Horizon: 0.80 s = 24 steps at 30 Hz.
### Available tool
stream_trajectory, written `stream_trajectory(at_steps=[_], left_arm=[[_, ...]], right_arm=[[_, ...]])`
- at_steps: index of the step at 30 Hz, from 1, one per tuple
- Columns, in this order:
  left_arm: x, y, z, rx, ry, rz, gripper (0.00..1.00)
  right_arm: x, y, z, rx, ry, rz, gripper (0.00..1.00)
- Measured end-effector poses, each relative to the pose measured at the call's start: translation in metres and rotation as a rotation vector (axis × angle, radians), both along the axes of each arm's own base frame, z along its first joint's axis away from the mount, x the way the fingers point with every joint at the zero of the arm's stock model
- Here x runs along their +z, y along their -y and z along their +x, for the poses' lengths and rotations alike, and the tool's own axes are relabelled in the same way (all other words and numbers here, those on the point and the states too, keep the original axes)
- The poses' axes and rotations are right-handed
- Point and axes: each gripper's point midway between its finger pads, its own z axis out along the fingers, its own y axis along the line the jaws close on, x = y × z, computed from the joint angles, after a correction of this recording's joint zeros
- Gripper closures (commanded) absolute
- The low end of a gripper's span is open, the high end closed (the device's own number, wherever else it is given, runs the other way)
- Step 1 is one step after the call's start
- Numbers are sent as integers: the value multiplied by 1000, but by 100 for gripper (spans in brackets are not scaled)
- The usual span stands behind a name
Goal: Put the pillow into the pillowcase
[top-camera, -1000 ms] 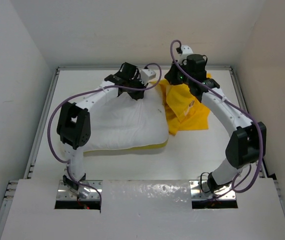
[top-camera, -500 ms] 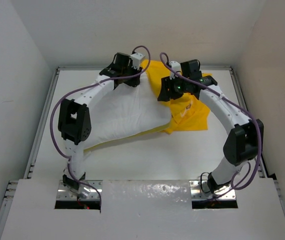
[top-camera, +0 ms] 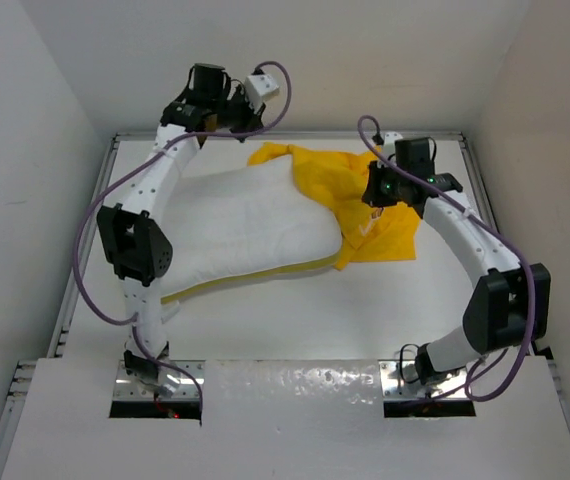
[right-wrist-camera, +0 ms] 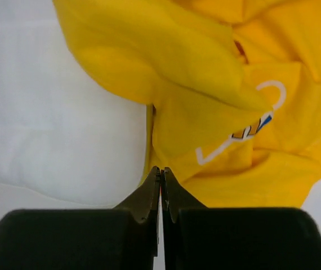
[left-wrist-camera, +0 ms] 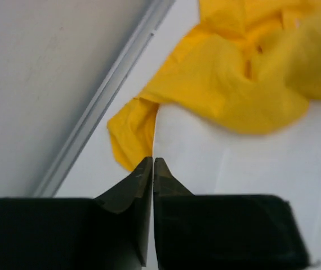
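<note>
White table (top-camera: pixel 265 330) — pillowcase (top-camera: pixel 330 180) bunched over right end of pillow (top-camera: pixel 235 225), right gripper (right-wrist-camera: pixel 161 169) nearest; left gripper (left-wrist-camera: pixel 152 160) beyond pillow — both pinched closed, empty.

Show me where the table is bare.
Widest bare table: the near strip between the pillow and the arm bases. A smaller patch lies right of the pillowcase, under the right arm. The far middle is crowded, pillowcase draped over pillow.
</note>
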Motion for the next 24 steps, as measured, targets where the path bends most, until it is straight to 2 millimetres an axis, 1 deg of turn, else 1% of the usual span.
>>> stream_trajectory(at_steps=[1, 2, 3, 4, 5, 6, 7, 8, 9, 11, 12, 14, 15, 17, 19, 22, 23, 24], left_arm=[[8, -4, -10, -70, 36, 60, 100], [10, -5, -23, -136, 63, 126, 100], [7, -4, -41, -202, 68, 191, 91], [-4, 1, -67, -287, 56, 251, 64], [-16, 7, -92, -357, 40, 289, 52], [-35, 10, -119, -423, -9, 320, 42], [-56, 15, -146, -486, -60, 347, 34], [-77, 17, -170, -537, -125, 371, 34], [-97, 18, -187, -569, -182, 390, 34], [-137, 13, -213, -606, -281, 447, 30], [-151, 9, -222, -613, -322, 471, 29], [-168, 5, -230, -604, -354, 520, 26], [-173, 5, -230, -589, -352, 539, 25], [-183, 5, -226, -552, -340, 563, 23], [-191, 5, -224, -519, -334, 574, 21], [-200, 6, -223, -495, -333, 568, 18], [-202, 7, -222, -487, -335, 562, 20], [-204, 7, -222, -480, -335, 557, 35]], right_arm=[[-9, 2, -4, -5, -12, -19, 95], [-18, 0, -10, 1, -27, -40, 73], [-29, -3, -14, 8, -43, -59, 67], [-40, -6, -19, 24, -51, -83, 62], [-48, -9, -24, 38, -58, -94, 58], [-52, -12, -24, 47, -48, -100, 59], [-65, -13, -30, 58, -60, -112, 64], [-74, -11, -31, 57, -60, -120, 85], [-80, -9, -31, 57, -60, -130, 89], [-90, -8, -24, 43, -61, -129, 86], [-94, -8, -17, 38, -56, -130, 79], [-106, -10, -6, 41, -78, -136, 77], [-112, -12, 2, 42, -84, -136, 74], [-123, -14, 13, 44, -95, -134, 73], [-134, -16, 16, 42, -111, -129, 63], [-144, -19, 13, 52, -125, -118, 49], [-145, -19, 11, 54, -129, -117, 46], [-147, -19, 11, 56, -132, -117, 43]])
